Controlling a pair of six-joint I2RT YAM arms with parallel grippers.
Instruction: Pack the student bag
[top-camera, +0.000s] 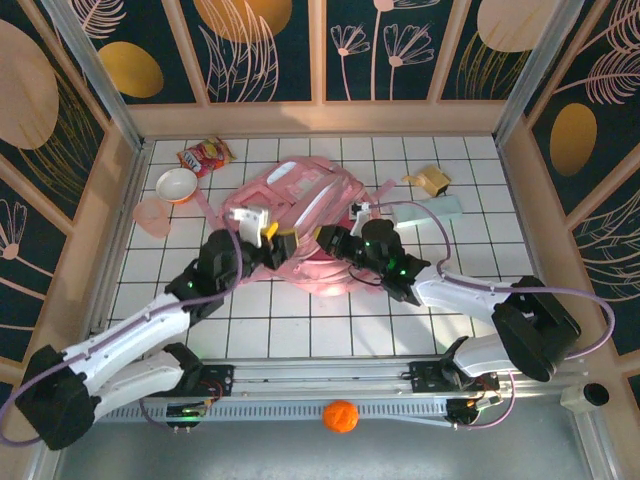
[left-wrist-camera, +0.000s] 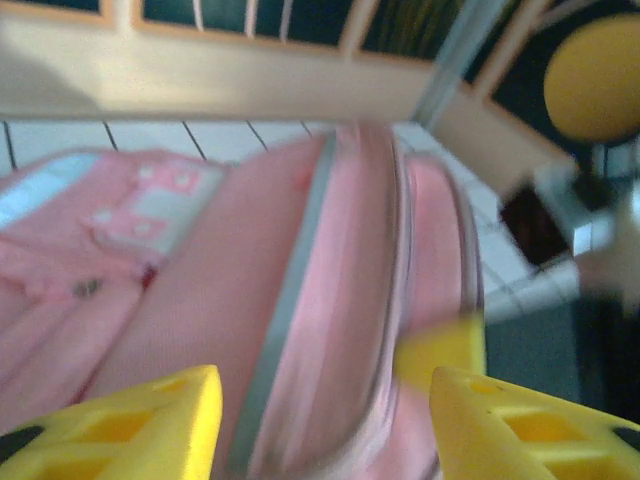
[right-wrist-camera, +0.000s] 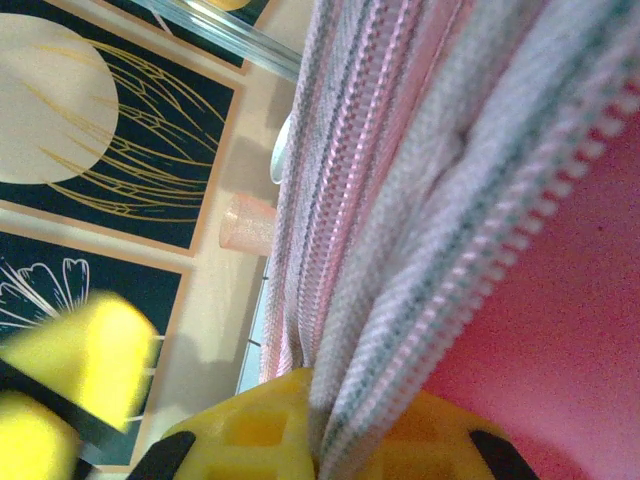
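The student bag (top-camera: 300, 195), a light-pink backpack, lies in the middle of the tiled table. My left gripper (top-camera: 277, 243) hangs at the bag's near left edge. In the left wrist view its yellow fingers (left-wrist-camera: 150, 420) stand apart, open, with the bag's zippered rim (left-wrist-camera: 330, 300) running between them; this view is blurred. My right gripper (top-camera: 332, 241) is at the bag's near edge. It is shut on the zippered edge of the bag (right-wrist-camera: 430, 200), which rises from between its yellow fingers (right-wrist-camera: 250, 430). Pink lining (right-wrist-camera: 570, 300) shows to the right.
A snack packet (top-camera: 205, 155), a bowl (top-camera: 177, 184) and a pink cup (top-camera: 152, 215) lie at the back left. A tan item (top-camera: 430, 180) and a pale teal box (top-camera: 440, 208) lie right of the bag. An orange ball (top-camera: 341, 416) sits by the front rail.
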